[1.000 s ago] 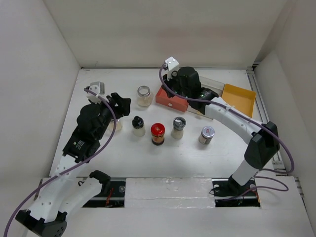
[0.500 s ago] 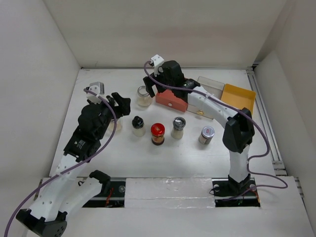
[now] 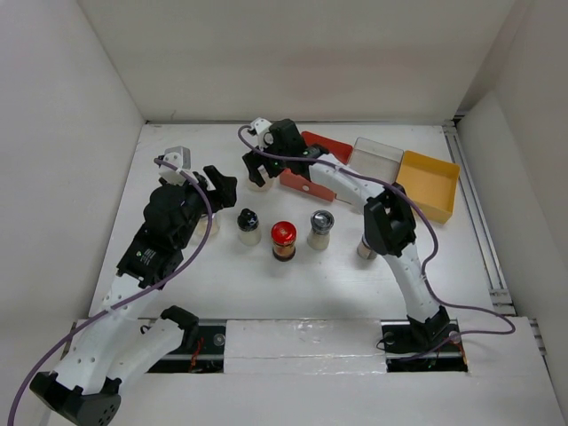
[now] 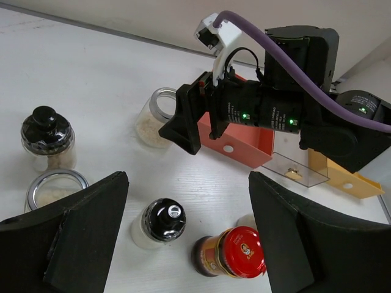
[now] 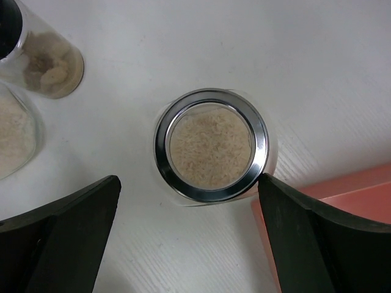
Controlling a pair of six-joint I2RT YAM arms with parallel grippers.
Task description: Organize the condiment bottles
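The condiment bottles stand in a loose row: a black-capped bottle (image 3: 248,224), a dark jar with a red lid (image 3: 283,238) and a silver-lidded jar (image 3: 320,226). A silver-rimmed jar of pale grains (image 5: 211,145) stands at the back. My right gripper (image 3: 257,165) hangs open right over it, fingertips on either side of its near rim, not touching. My left gripper (image 3: 217,182) is open and holds nothing. In its wrist view the black-capped bottle (image 4: 159,223) and the red-lidded jar (image 4: 235,251) stand on the table below its jaws.
A red tray (image 3: 300,183), a clear tray (image 3: 374,153) and a yellow tray (image 3: 429,182) lie at the back right. Two more jars, a black-capped jar (image 4: 47,137) and a silver-rimmed one (image 4: 58,186), stand left of my left gripper. Another jar (image 3: 362,250) is half hidden by my right arm.
My right gripper has swung left from above the red tray to above the silver-rimmed jar. My left arm has barely moved.
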